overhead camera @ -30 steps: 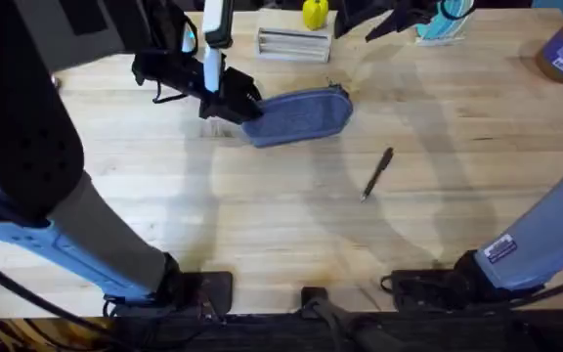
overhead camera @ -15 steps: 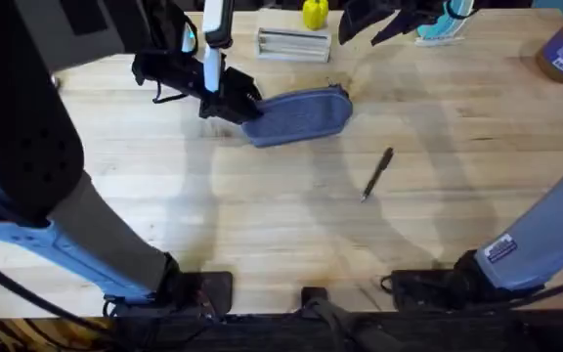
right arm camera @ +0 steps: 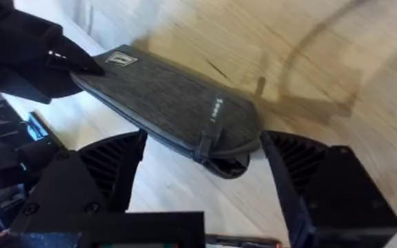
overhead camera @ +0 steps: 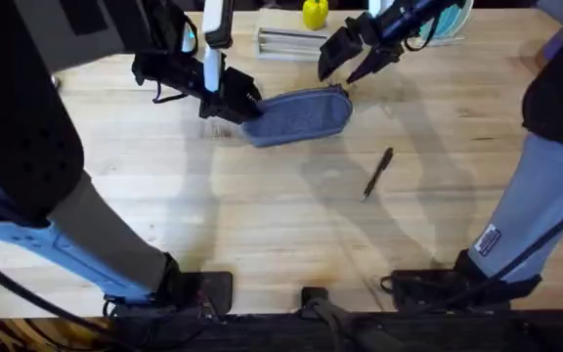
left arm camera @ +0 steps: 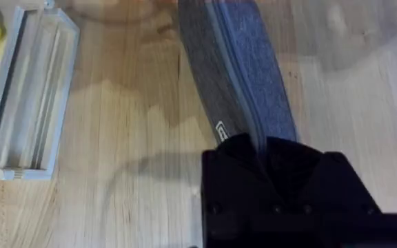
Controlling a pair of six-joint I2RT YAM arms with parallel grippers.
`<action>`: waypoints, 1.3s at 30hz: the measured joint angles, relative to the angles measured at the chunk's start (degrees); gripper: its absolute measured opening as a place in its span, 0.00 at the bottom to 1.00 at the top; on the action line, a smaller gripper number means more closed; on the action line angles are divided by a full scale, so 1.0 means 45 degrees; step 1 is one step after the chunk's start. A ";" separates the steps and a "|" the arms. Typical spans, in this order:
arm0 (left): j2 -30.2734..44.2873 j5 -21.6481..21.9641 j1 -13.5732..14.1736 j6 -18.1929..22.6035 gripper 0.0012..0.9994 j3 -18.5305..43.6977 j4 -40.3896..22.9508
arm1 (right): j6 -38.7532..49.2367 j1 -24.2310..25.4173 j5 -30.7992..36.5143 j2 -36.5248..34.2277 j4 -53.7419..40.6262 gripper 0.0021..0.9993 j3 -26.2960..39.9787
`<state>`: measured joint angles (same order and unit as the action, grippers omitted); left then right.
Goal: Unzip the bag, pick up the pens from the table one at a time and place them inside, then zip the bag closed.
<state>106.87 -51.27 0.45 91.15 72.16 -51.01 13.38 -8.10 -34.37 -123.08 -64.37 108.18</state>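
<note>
The blue-grey bag (overhead camera: 301,115) is held up off the table (overhead camera: 262,215) at the back middle, its zipper shut. My left gripper (overhead camera: 231,104) is shut on the bag's left end; in the left wrist view the bag (left arm camera: 243,69) runs away from the black fingers (left arm camera: 302,179). My right gripper (overhead camera: 348,61) hangs open just above the bag's right end, close to the small metal pull (overhead camera: 337,89). From the right wrist the fingers (right arm camera: 102,179) straddle that end of the bag (right arm camera: 171,103). One black pen (overhead camera: 377,173) lies on the table in front and to the right of the bag.
A clear rectangular tray (overhead camera: 294,42) and a yellow object (overhead camera: 315,14) sit behind the bag at the back edge. A teal item (overhead camera: 446,24) stands at the back right. The front half of the table is bare wood.
My right gripper has swung from the back edge leftward and down to the bag's right end. The left gripper, bag and pen have not moved.
</note>
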 joint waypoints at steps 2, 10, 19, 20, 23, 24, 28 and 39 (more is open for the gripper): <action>0.0000 0.0000 0.0000 0.0000 0.04 0.0000 -0.0002 | 0.0002 -0.0015 -0.0162 -0.0087 0.0002 0.99 0.0000; 0.0000 0.0000 0.0000 0.0000 0.04 0.0000 0.0000 | 0.0037 -0.0319 -0.0388 -0.0498 0.0005 0.95 0.0000; 0.0000 0.0000 0.0000 0.0000 0.04 0.0000 -0.0002 | 0.0085 -0.0439 -0.0481 -0.0592 -0.0234 0.56 0.0000; 0.0000 -0.0005 0.0000 0.0000 0.04 0.0000 -0.0002 | 0.0084 -0.0429 -0.0561 -0.0590 -0.0353 0.44 0.0000; 0.0000 -0.0020 0.0000 0.0000 0.04 0.0000 -0.0007 | 0.0100 -0.0418 -0.0626 -0.0591 -0.0522 0.31 0.0015; 0.0000 -0.0022 0.0000 0.0000 0.04 0.0000 -0.0007 | 0.0102 -0.0416 -0.0626 -0.0590 -0.0522 0.29 0.0015; 0.0000 -0.0029 0.0000 0.0000 0.04 0.0000 -0.0007 | 0.0137 -0.0413 -0.0665 -0.0592 -0.0558 0.17 0.0019; 0.0000 -0.0034 0.0000 0.0000 0.04 0.0000 0.0061 | 0.0372 -0.0366 -0.0761 -0.0590 -0.0848 0.03 0.0019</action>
<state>106.87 -51.42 0.45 91.15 72.16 -50.74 15.05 -9.74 -37.79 -125.73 -68.18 108.27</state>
